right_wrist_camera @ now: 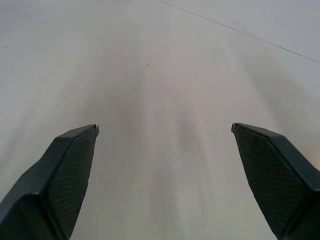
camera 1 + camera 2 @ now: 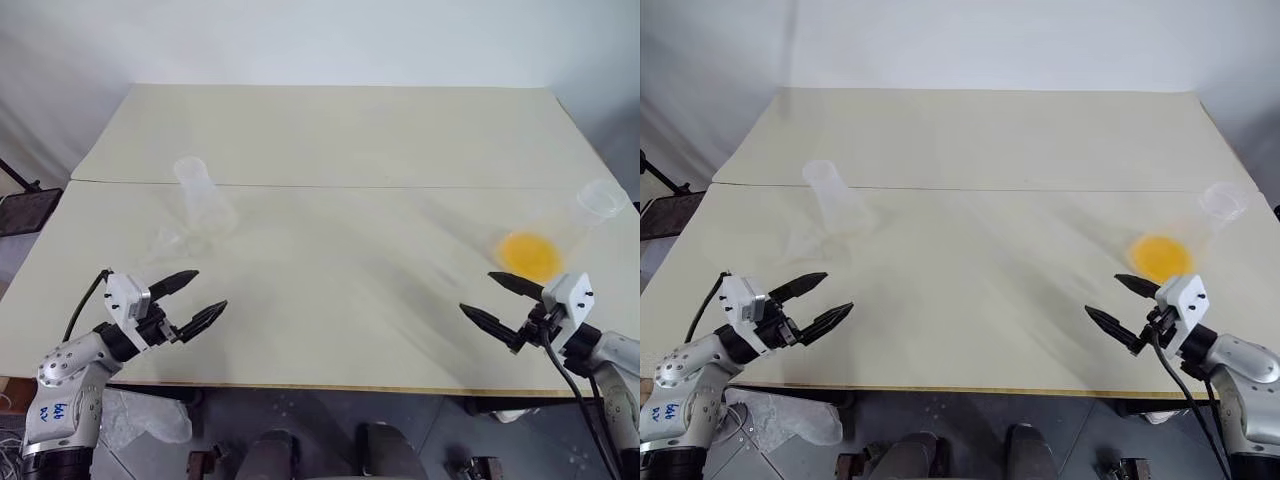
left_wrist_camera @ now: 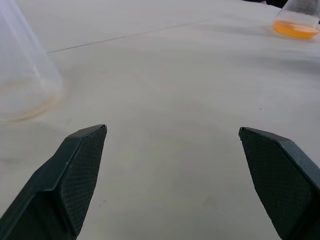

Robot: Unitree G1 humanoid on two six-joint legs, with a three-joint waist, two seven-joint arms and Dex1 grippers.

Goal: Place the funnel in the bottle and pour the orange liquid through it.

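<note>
Nothing had been picked up: the left gripper point(image 2: 193, 300) and the right gripper point(image 2: 494, 300) both hung over the near edge of the table point(image 2: 330, 130) with their fingers spread wide and empty, each angled inward toward the middle. The bottle point(image 2: 205, 200) stood on the robot's left, ahead of the left gripper and well apart from it. Just beside its base, on the near side, lay a faint clear shape that was probably the funnel point(image 2: 168, 240), though it was too see-through to make out how it lay. On the robot's right stood a clear flask point(image 2: 570, 225) holding the orange liquid point(image 2: 528, 252), close ahead of the right gripper. The step in hand looked like fetching the funnel with the left gripper. To do it well, the arm should come in low, keeping off the bottle so as not to knock it, and close gently on the funnel's rim or stem, since thin clear plastic can skid or flex. The funnel should then be lifted and its stem lowered straight into the bottle's open neck. The right gripper was best kept clear of the flask until the funnel sat firmly.
</note>
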